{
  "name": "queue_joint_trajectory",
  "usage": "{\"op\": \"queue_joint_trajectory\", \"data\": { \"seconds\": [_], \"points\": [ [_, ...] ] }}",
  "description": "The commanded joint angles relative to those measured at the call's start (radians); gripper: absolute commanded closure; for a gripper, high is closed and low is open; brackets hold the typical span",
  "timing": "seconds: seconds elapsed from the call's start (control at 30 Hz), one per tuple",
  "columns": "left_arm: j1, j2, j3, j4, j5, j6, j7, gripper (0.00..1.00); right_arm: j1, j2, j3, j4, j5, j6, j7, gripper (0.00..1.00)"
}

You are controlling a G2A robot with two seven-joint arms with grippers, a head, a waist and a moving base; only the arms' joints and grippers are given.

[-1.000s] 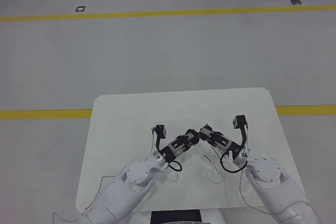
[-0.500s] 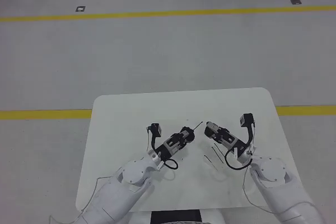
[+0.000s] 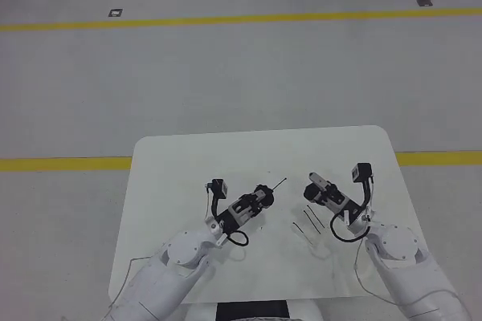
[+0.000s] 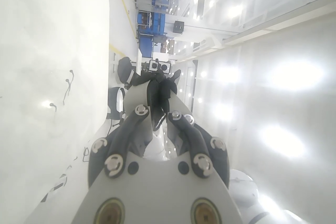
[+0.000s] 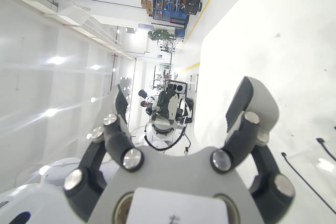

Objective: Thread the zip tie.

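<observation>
White table (image 3: 170, 160), lined floor (image 3: 225, 72), left end effector (image 3: 267, 193) clamping zip tie (image 3: 279, 184), right end effector (image 3: 314, 185) apart

I see white arm shells (image 3: 185, 250), blk wrist cams (image 3: 218, 187), looped blk cables (image 3: 239, 238). L gripper (image 4: 160, 84), R gripper (image 5: 183, 93): grey bodies, blk links, silver screws.

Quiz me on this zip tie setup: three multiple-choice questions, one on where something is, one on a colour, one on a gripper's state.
1. Where do the loose zip ties lie?
A. on the table by the right gripper
B. on the floor
C. in a bin
2. What colour are they?
A. white
B. black
C. yellow
3. How is the left gripper?
A. open
B. shut on a held zip tie
C. shut, empty

1 A: they rest on the white top beside that arm.
2 B: dark lines against the top.
3 B: a thin tip sticks out past its closed fingers.
</observation>
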Motion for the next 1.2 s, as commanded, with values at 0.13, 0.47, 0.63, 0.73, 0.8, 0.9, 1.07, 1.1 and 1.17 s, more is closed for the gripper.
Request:
{"op": "queue_joint_trajectory", "data": {
  "seconds": [0.13, 0.47, 0.63, 0.73, 0.8, 0.9, 1.07, 1.1, 1.17],
  "points": [
    [-0.005, 0.003, 0.000, 0.003, 0.028, -0.010, -0.027, 1.00, 0.000, 0.000, 0.000, 0.000, 0.000, 0.000, 0.000, 0.00],
    [0.003, 0.022, -0.045, 0.037, -0.048, -0.018, -0.197, 1.00, 0.067, 0.007, 0.021, 0.143, 0.277, 0.037, 0.371, 0.00],
    [0.016, 0.045, -0.105, 0.062, -0.120, -0.028, -0.373, 1.00, 0.159, 0.019, 0.014, 0.273, 0.335, 0.097, 0.714, 0.00],
    [0.012, 0.053, -0.115, 0.069, -0.140, -0.017, -0.456, 1.00, 0.207, 0.018, -0.012, 0.335, 0.327, 0.093, 0.806, 0.00],
    [0.005, 0.055, -0.109, 0.072, -0.143, -0.014, -0.498, 1.00, 0.226, 0.016, -0.046, 0.346, 0.331, 0.085, 0.825, 0.00],
    [-0.003, 0.056, -0.099, 0.076, -0.132, -0.007, -0.519, 1.00, 0.226, 0.016, -0.046, 0.346, 0.331, 0.085, 0.825, 0.00],
    [-0.003, 0.056, -0.099, 0.076, -0.132, -0.007, -0.519, 1.00, 0.226, 0.016, -0.046, 0.346, 0.331, 0.085, 0.825, 0.00],
    [-0.003, 0.056, -0.098, 0.076, -0.130, -0.005, -0.514, 1.00, 0.226, 0.016, -0.046, 0.346, 0.331, 0.085, 0.825, 0.00],
    [-0.008, 0.055, -0.080, 0.073, -0.118, 0.013, -0.504, 1.00, 0.220, 0.013, -0.070, 0.333, 0.357, 0.100, 0.825, 0.00]
  ]
}}
